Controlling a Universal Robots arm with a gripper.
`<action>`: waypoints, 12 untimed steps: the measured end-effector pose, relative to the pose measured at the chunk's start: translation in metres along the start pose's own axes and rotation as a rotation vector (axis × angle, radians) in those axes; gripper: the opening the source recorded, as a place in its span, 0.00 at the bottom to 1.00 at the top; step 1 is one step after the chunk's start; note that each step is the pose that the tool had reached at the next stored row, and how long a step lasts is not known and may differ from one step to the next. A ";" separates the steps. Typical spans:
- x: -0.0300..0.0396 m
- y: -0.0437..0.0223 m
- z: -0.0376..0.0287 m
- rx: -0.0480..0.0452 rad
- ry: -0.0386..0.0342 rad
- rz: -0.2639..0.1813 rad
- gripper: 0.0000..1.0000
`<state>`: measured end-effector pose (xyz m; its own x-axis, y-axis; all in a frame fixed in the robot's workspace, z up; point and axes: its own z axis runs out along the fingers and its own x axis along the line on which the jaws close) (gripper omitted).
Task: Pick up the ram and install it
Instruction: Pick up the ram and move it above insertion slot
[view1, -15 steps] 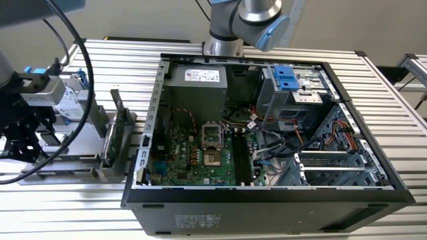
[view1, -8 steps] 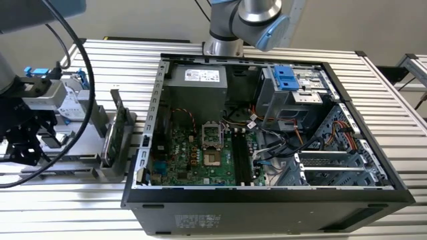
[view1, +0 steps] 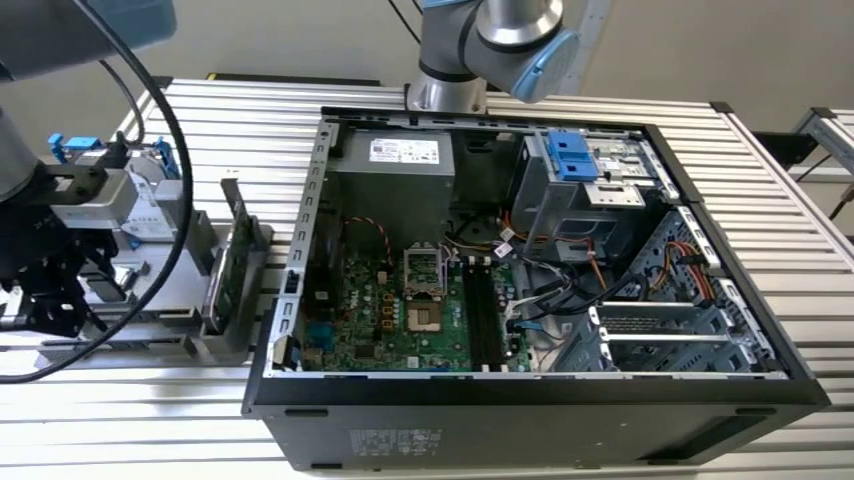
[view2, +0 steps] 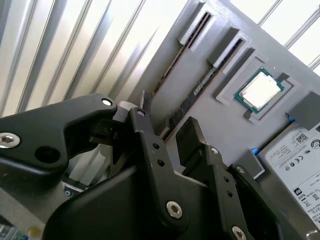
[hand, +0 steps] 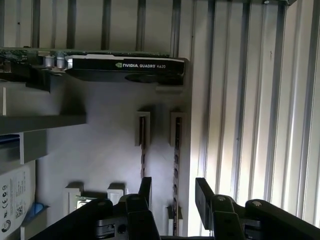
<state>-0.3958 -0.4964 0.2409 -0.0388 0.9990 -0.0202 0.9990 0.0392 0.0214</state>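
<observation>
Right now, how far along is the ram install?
Done: nothing that shows; the long black motherboard slots look empty. In hand: the black tool hangs open over the grey parts tray, its gap in line with the thin dark ram stick, which stands edge-on in its holder and is not gripped as far as I can tell. Left: both pickup and install.

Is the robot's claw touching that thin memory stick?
Apart. In the first wrist view the ram stands edge-on between the open jaws of the gripper, with bare grey holder showing on both sides of it.
</observation>
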 end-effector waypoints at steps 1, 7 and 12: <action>-0.0002 0.0000 0.0010 -0.0001 0.0001 0.000 1.00; -0.0036 -0.0003 0.0065 0.0000 -0.0001 0.000 1.00; -0.0041 -0.0009 0.0115 -0.0001 0.0001 0.000 1.00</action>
<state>-0.3962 -0.5008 0.2294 -0.0388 0.9990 -0.0201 0.9990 0.0392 0.0215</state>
